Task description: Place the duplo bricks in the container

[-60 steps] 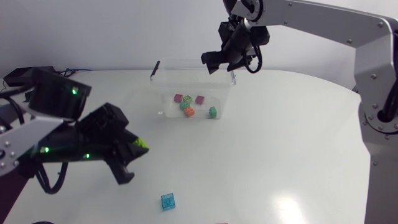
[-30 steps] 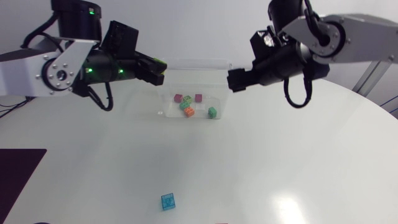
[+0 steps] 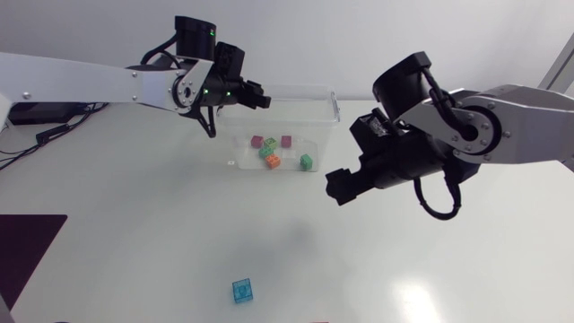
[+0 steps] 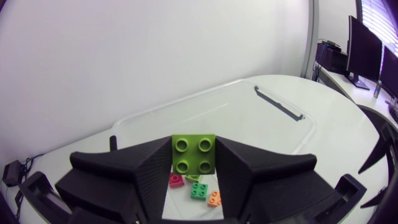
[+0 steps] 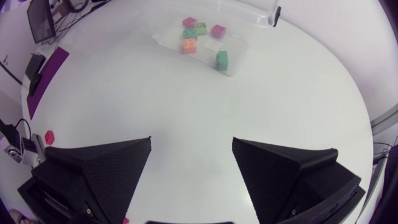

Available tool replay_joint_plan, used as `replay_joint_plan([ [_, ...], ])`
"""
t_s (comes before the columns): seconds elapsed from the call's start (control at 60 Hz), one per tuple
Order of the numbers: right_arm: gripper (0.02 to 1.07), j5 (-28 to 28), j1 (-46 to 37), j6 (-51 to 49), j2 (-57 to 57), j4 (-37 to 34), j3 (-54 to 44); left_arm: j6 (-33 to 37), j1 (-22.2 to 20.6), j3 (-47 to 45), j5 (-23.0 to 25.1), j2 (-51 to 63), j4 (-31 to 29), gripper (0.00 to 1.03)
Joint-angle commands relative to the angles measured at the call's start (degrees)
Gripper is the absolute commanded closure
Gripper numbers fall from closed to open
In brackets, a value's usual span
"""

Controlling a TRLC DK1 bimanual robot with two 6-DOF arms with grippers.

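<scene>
My left gripper (image 3: 258, 96) hangs over the near-left corner of the clear container (image 3: 325, 93), shut on a lime green brick (image 4: 194, 154). The brick sits squarely between both fingers, studs facing the camera. Inside the container lie a pink brick (image 3: 257, 142), a green brick (image 3: 269, 147), an orange brick (image 3: 273, 161), a magenta one and another green one (image 3: 307, 161). A blue brick (image 3: 242, 290) lies on the table near the front edge. My right gripper (image 3: 341, 187) hovers over the table to the right of the container, open and empty, fingers (image 5: 99, 168) wide apart.
A dark purple mat (image 3: 27, 242) covers the table's front-left corner. A small red brick (image 5: 49, 135) lies near that mat. The container's black-edged lid rim (image 4: 278, 104) shows ahead of the left gripper.
My left arm swung from the front left up to the container, carrying the lime brick. My right arm left the container's top and dropped to the right middle, its fingers spreading wider.
</scene>
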Motion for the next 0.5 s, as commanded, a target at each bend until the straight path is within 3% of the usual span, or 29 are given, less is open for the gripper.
replay_joint_plan([
  [0.0, 0.12, -0.85, 1.59, -0.67, -1.01, -2.81, -1.38, -2.71, -0.23, 6.71, -0.49, 4.58, -1.41, 0.72],
  [0.1, 0.10, -1.46, 3.70, -2.25, -1.28, -5.36, -2.34, -2.98, -0.23, 13.13, -0.58, 9.42, -5.10, 0.72],
  [0.183, 0.08, -1.81, 5.28, -5.06, -2.33, -7.12, -4.10, -2.80, -0.40, 16.90, -0.75, 12.40, -7.30, 0.66],
  [0.233, 0.07, -2.52, 5.72, -7.17, -3.12, -7.91, -5.24, -2.63, -0.49, 18.57, -0.84, 13.72, -8.53, 0.58],
  [0.35, 0.07, -3.22, 6.60, -12.79, -4.79, -8.96, -8.58, -2.10, -0.49, 21.48, -0.84, 15.57, -11.96, 0.25],
  [0.483, 0.07, -4.71, 7.30, -18.51, -5.76, -8.96, -11.39, -2.01, -0.23, 22.18, -0.75, 15.04, -14.33, 0.07],
])
